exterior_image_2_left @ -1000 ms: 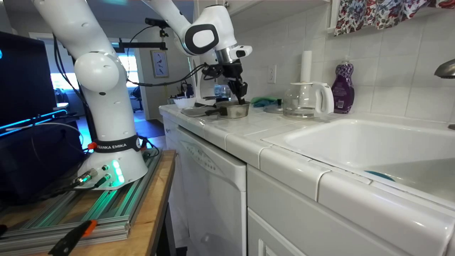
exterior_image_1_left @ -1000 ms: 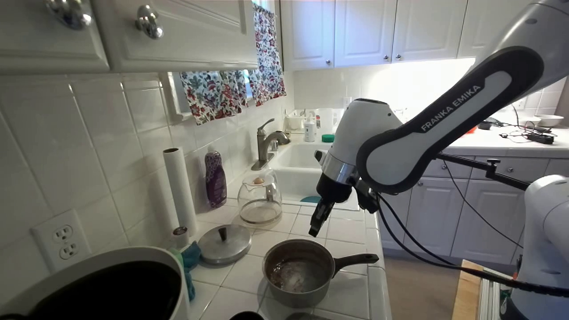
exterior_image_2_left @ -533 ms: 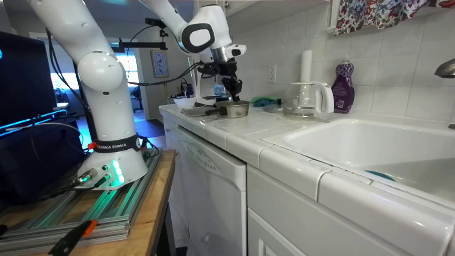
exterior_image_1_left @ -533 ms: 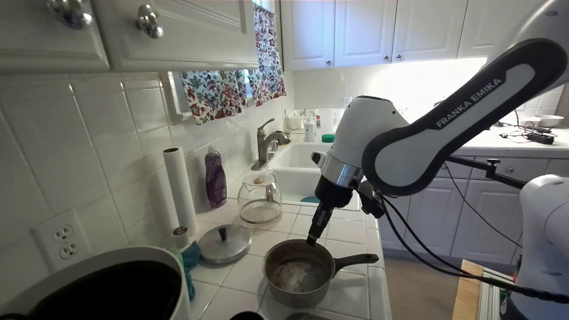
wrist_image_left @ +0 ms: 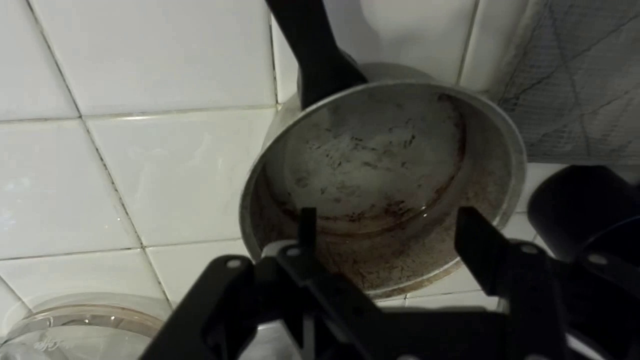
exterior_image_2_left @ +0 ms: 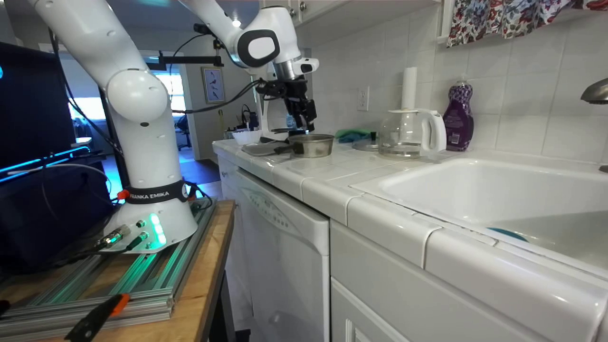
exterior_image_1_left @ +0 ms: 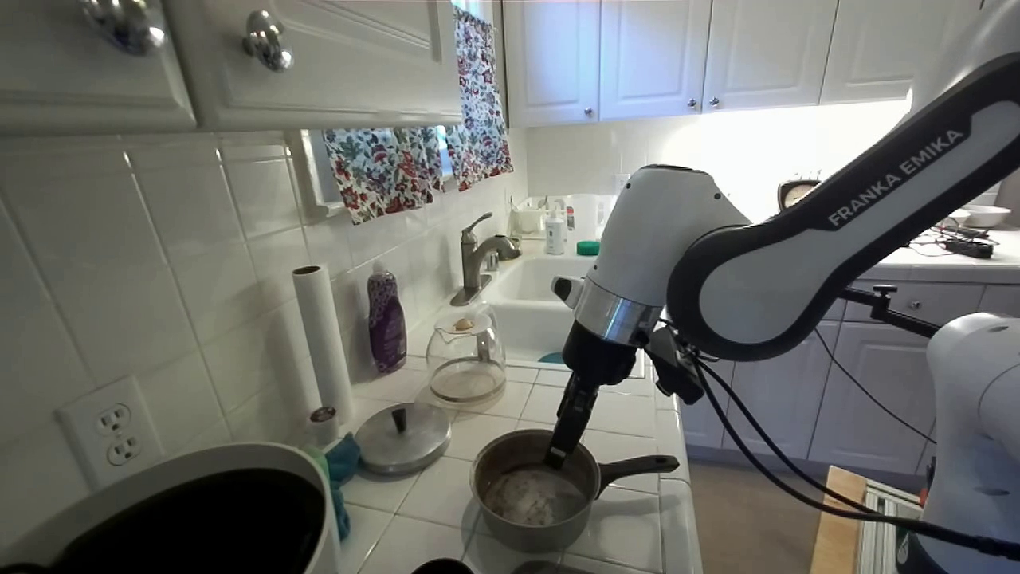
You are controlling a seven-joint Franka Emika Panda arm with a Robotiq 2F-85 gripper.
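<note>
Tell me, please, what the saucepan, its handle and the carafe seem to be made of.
Saucepan: apparently metal, perhaps aluminium, given the soft sheen of its gray outside; stained brown inside. Its handle: probably plastic, judging by the even matte black. Carafe: likely glass, possibly clear plastic; transparent with glossy highlights.

Saucepan (wrist_image_left: 370, 170) only partly shown

Near the front edge of the worktop (wrist_image_left: 170, 175), the handle (wrist_image_left: 316, 47) is cut off by the wrist view's top; the rim (wrist_image_left: 520, 160) is partly covered by the gripper (wrist_image_left: 387, 220). In an exterior view, a large pot (exterior_image_1_left: 239, 456) is cropped.
</note>
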